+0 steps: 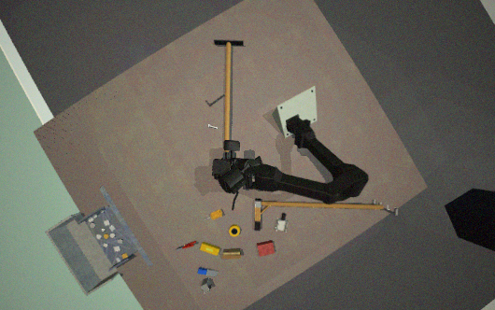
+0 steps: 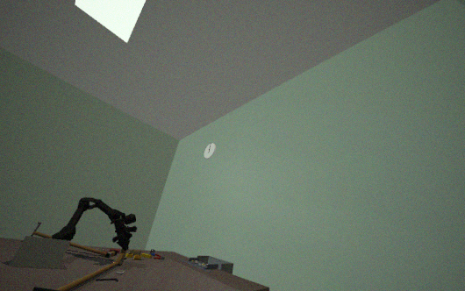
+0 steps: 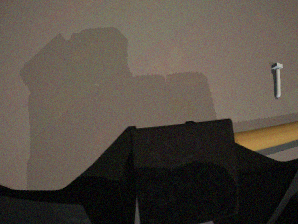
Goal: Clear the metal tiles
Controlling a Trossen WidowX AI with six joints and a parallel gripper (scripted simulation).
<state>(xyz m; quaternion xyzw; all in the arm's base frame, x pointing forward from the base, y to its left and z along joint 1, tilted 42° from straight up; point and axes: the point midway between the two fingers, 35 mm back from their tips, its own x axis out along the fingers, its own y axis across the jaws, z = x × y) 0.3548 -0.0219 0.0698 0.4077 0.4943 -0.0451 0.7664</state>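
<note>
The end effector was pinching the scraper by the near end of its wooden handle, around the middle of the top view. The handle ran up to a dark blade near the upper edge, above the bench; whether the blade touched it, I could not tell. A bolt and a hex key lay just left of the handle. At lower left stood the catch box, with small tiles gathered in the bluish section on its right side. A second long tool lay right of centre, above a red block.
</note>
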